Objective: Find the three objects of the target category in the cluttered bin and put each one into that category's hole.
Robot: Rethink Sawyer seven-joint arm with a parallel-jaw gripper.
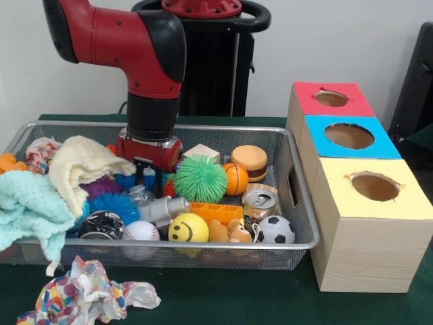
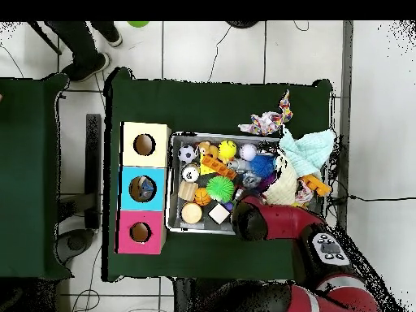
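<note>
The gripper (image 1: 144,170) is lowered into the wire-mesh bin (image 1: 298,203), its black fingers buried among the toys — whether they are apart or closed cannot be told from either view. In the front view, the green spiky ball (image 1: 200,179) lies just beside it on the picture's right, with a small basketball (image 1: 236,179) and a toy hamburger (image 1: 249,161) further that way and a wooden block (image 1: 201,152) behind the ball. On the other side of the gripper a cream cloth (image 1: 82,166) is heaped, with a mint knitted cloth (image 1: 30,208) beyond it over the bin's end. Just below the gripper, toward the camera, something clear and crinkled (image 1: 140,196) is seen, possibly one of the plastic bottle pieces, though the view is too poor to be sure. Nearer the camera lie a silver can on its side (image 1: 164,209), a blue spiky ball (image 1: 112,206), a baseball (image 1: 141,231), a yellow smiley ball (image 1: 188,229), an upright drink can (image 1: 260,202) and a small football (image 1: 275,230). A wad of dotted paper (image 1: 81,294) rests on the green table (image 1: 270,298), outside the bin. The red-topped box's hole (image 1: 331,99) stands well apart from the gripper — past the bin's far end, at the back of a row with the blue-topped box (image 1: 348,136) and the yellow-topped box (image 1: 373,187). In the overhead view the red arm (image 2: 280,223) is seen reaching over the bin's rim.
</note>
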